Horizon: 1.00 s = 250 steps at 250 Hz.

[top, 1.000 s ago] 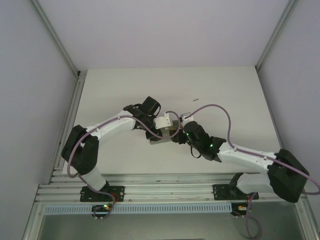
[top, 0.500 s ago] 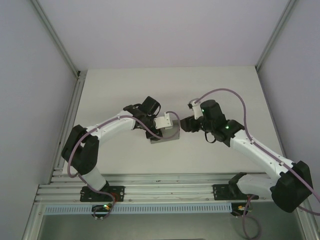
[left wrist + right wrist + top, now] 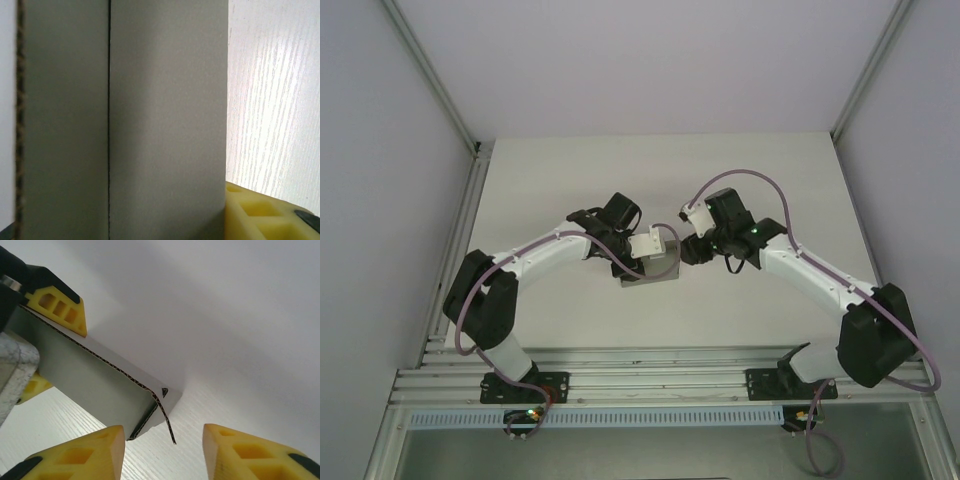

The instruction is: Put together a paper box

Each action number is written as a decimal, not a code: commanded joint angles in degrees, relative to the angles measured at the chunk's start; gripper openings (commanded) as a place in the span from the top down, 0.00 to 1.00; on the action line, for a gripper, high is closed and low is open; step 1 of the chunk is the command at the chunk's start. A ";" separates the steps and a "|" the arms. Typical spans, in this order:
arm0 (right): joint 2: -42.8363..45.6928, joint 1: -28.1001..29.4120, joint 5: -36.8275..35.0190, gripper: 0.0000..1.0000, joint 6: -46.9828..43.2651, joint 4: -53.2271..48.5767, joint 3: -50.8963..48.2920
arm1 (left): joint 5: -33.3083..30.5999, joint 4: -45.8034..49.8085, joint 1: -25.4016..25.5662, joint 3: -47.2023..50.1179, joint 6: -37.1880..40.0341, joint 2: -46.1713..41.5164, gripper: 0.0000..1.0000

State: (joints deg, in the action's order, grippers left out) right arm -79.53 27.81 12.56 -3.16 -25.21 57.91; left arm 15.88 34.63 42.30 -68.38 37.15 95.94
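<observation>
On the bench, the left end effector pinches a wall of the half-folded paper box. The right end effector, its 2 fingers spread, faces a loose flap. Tucking that in looks next, with a careful line-up.

No readable text anywhere.
The paper box, clamped by the left gripper and just ahead of the right gripper's parted jaws, shows plain grey card without print, label, number or sign.
</observation>
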 commanded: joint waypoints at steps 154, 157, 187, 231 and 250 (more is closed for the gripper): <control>-5.23 -0.47 1.89 0.76 -0.50 -1.37 5.27 | 0.84 3.23 0.14 -0.36 1.25 0.48 0.53; -5.12 -0.48 1.94 0.76 -0.52 -1.45 5.31 | 0.82 3.25 0.08 -0.36 1.18 0.51 0.53; -5.22 -0.41 2.55 0.80 -0.98 -2.89 5.79 | 0.92 3.08 0.11 -0.31 1.24 0.73 0.52; -6.36 -0.42 4.52 0.99 0.71 -4.05 5.91 | 0.82 2.81 0.14 -0.61 0.78 1.03 0.52; -5.91 0.23 4.60 1.00 5.09 -3.18 5.28 | 0.73 2.59 0.18 -0.78 0.27 1.18 0.52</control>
State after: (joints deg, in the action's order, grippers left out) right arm -84.95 27.62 15.53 -2.87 -26.94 62.54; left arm 15.86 34.65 42.30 -68.38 37.26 95.96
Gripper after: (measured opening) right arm 0.047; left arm 0.477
